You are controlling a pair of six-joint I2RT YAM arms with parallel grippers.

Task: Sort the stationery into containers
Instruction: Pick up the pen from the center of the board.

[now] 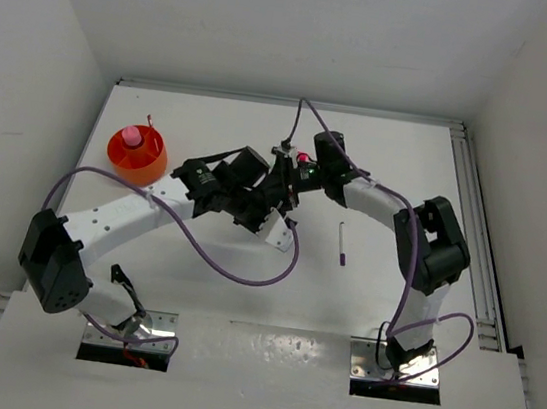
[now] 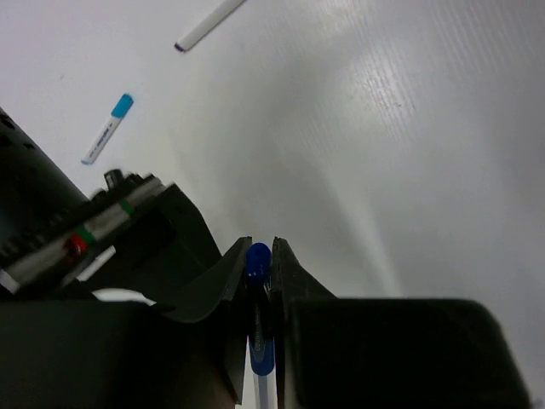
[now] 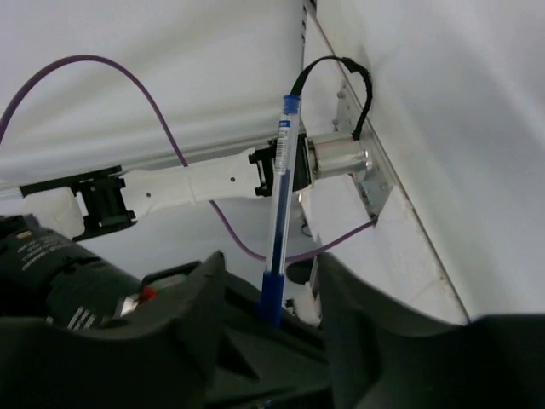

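Both grippers meet above the middle of the table. My left gripper (image 2: 261,244) (image 1: 266,202) is shut on a blue pen (image 2: 258,264), whose blue cap shows between its fingertips. The same blue pen (image 3: 281,196) stands upright between the spread fingers of my right gripper (image 3: 271,260) (image 1: 292,182), which is open and touches it on neither side. The orange bowl (image 1: 153,167) sits at the far left with a pink chunky item (image 1: 133,136) in it. A white pen with a purple tip (image 1: 341,244) lies on the table to the right of the grippers.
A short white highlighter with a light blue cap (image 2: 108,129) lies on the table, with the white pen (image 2: 209,24) beyond it. A small pink-red item (image 1: 303,156) shows just behind the right gripper. Purple cables (image 1: 244,276) loop near both arms. White walls close the table in.
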